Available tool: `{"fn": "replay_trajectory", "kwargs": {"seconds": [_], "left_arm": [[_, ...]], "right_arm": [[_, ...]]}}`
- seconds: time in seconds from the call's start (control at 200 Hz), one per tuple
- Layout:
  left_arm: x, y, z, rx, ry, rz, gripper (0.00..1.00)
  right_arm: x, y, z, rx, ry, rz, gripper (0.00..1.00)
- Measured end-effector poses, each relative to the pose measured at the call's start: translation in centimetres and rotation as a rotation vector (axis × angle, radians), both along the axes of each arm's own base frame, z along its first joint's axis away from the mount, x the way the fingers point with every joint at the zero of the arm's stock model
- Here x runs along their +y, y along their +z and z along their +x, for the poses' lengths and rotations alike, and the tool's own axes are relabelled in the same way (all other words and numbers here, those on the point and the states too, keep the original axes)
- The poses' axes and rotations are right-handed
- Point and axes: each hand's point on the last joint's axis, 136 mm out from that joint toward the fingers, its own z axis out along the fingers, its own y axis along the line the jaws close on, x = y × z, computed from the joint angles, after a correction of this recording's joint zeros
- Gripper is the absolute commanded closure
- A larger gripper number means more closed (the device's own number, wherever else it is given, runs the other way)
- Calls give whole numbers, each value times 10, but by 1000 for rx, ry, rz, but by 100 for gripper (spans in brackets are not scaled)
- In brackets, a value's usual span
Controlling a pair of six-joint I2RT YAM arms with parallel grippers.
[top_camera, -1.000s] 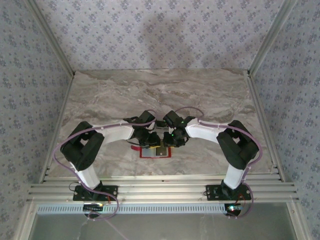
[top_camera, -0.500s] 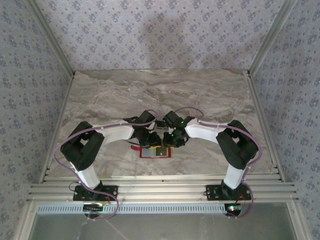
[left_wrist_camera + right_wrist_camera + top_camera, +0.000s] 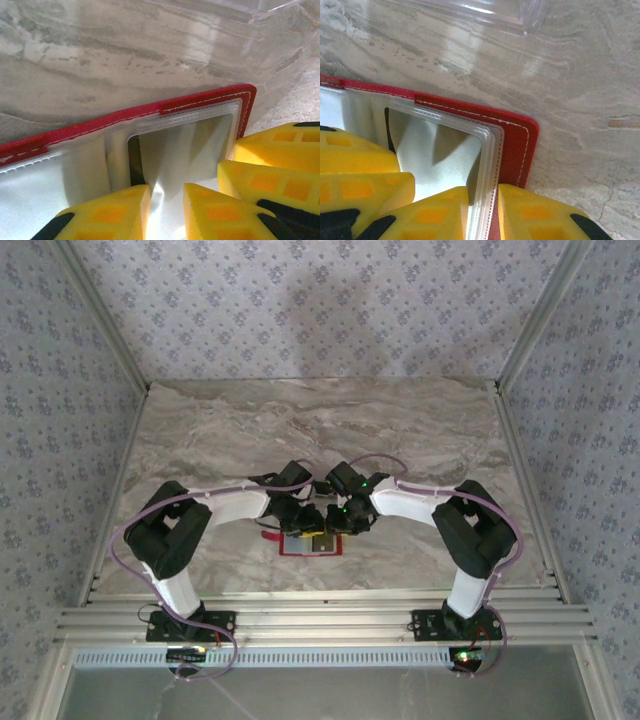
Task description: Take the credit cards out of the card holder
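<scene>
Pads of our right gripper (image 3: 482, 215) sit part open over the holder (image 3: 517, 145) at its sleeve edge, likely to pry it. Our left gripper (image 3: 166, 215) seems to pin the window (image 3: 185, 145); we cannot tell whether it is clenched. Holder lies open on the table (image 3: 400, 430).

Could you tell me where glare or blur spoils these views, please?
Left wrist: glare washes out the holder's window, and the near fingers are blurred. Right wrist: similar sheen, with finger shadows on the window. Top external: evenly lit, no glare.
</scene>
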Motion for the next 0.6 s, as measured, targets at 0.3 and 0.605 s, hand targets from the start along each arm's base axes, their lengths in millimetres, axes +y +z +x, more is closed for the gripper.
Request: {"fn": "replay_trajectory", "kwargs": {"seconds": [0.3,0.605], "left_arm": [[10,1,2,-28,-9,64,70],[23,1,0,-39,-6,122,69]], "right_arm": [[0,-1,0,1,2,-2,73],[1,-1,0,5,2,-6,73]]}}
